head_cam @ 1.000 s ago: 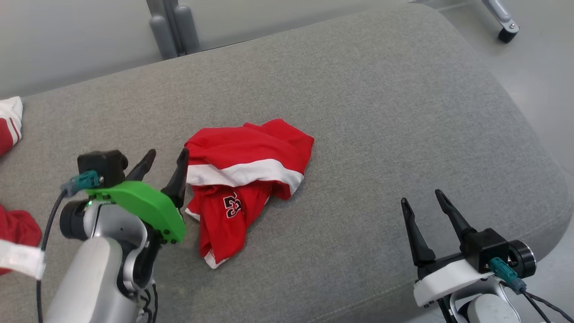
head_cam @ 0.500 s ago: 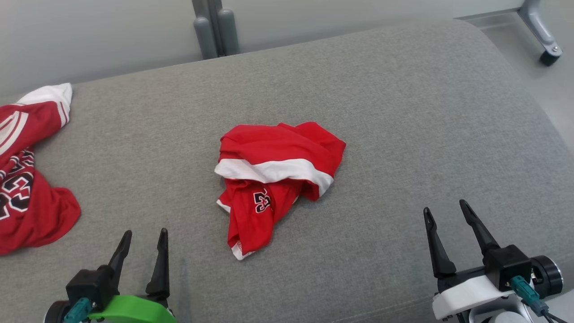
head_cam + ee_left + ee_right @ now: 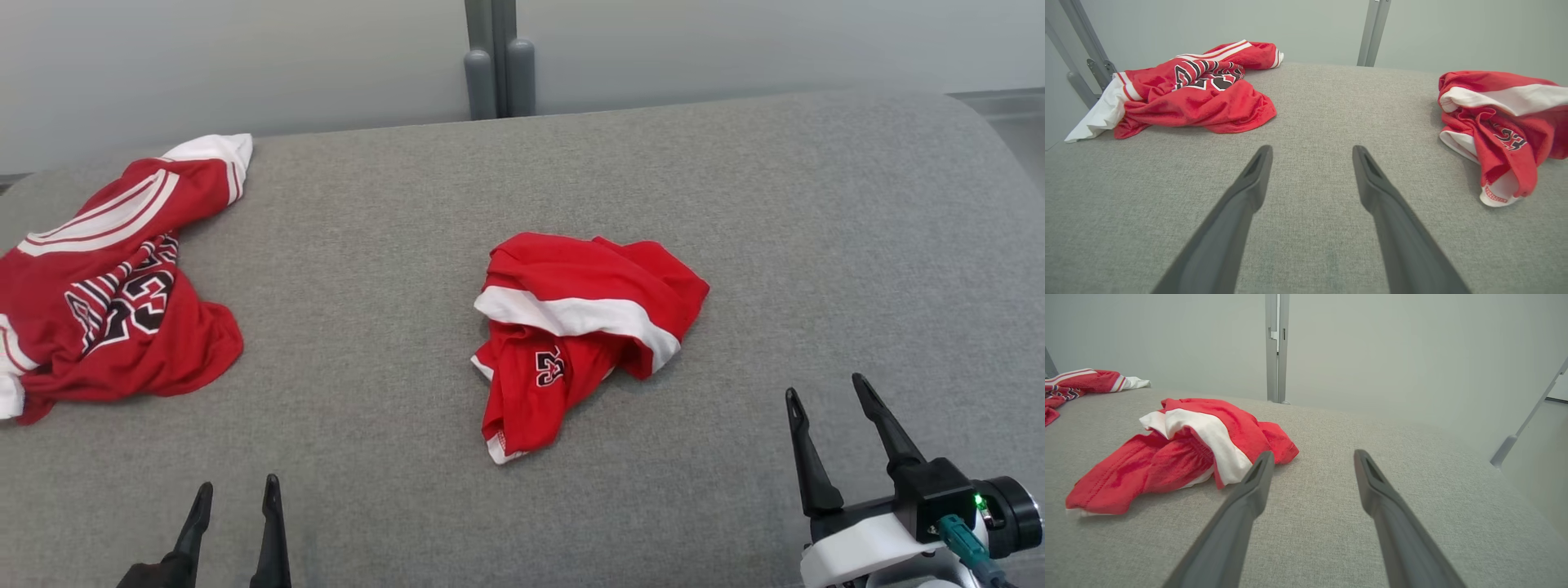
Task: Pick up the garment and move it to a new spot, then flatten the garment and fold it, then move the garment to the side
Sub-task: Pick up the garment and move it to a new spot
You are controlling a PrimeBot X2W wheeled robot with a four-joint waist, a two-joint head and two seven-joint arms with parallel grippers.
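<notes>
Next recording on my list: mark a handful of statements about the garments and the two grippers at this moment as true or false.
1. The left gripper and right gripper are both open and empty. True.
2. The middle garment lies flat and neatly folded. False: it is crumpled in a heap.
3. A second red garment lies on the grey surface, to the robot's left of the middle one. True.
4. The right gripper is touching the middle garment. False: bare surface shows between them.
5. A white band runs across the middle garment. True.
</notes>
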